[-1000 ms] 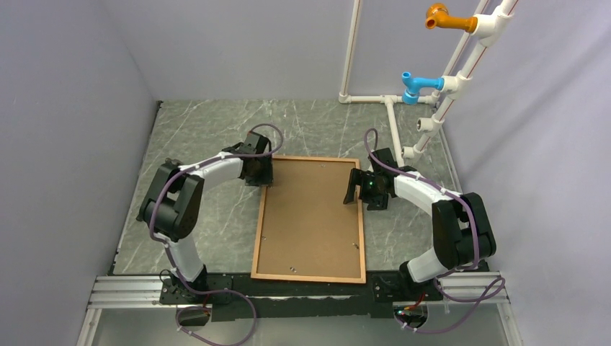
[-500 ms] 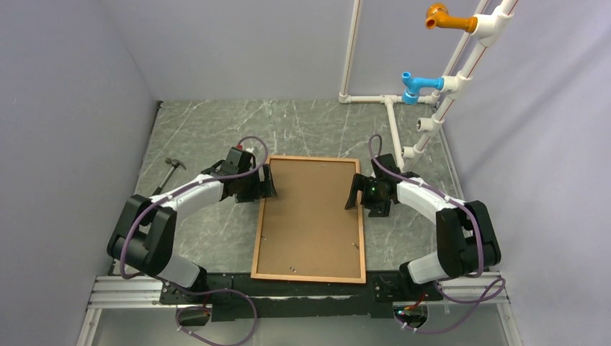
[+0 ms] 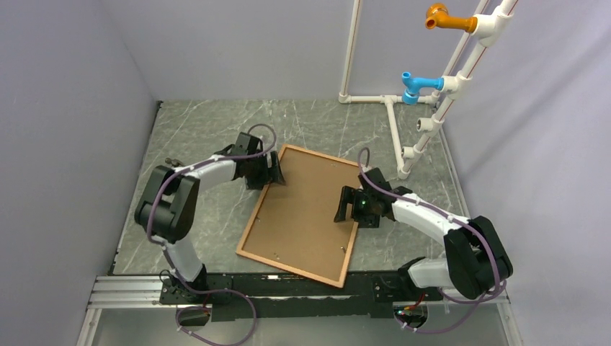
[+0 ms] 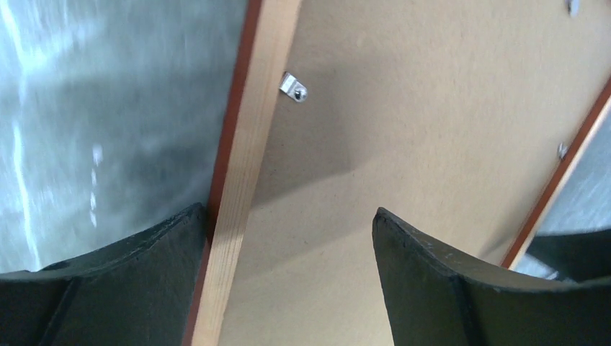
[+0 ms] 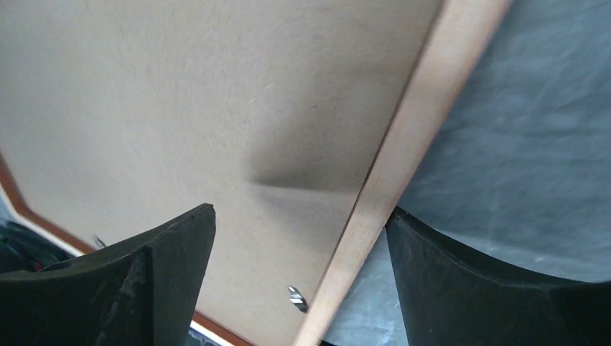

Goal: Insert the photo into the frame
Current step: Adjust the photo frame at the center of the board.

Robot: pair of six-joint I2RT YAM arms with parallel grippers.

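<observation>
The frame (image 3: 288, 267) lies face down and askew on the table, with a brown backing board (image 3: 302, 213) filling it. The photo is hidden. My left gripper (image 3: 272, 171) is open at the frame's far left edge. In the left wrist view the open left gripper (image 4: 288, 213) straddles the moulding (image 4: 252, 130), with the left finger against its outer side. My right gripper (image 3: 346, 205) is open at the right edge. In the right wrist view the open right gripper (image 5: 301, 213) straddles the moulding (image 5: 411, 137), with the board (image 5: 180, 94) under the left finger.
A white pipe stand (image 3: 393, 122) with a blue fitting (image 3: 414, 85) and an orange fitting (image 3: 441, 16) stands at the back right. Small metal clips (image 4: 293, 87) hold the board along the frame's inner edge. An aluminium rail (image 3: 130, 292) runs along the near edge.
The frame has turned clockwise on the table, its far end swinging right and its near end left. Both grippers moved with its edges; the right one came nearer and leftward.
</observation>
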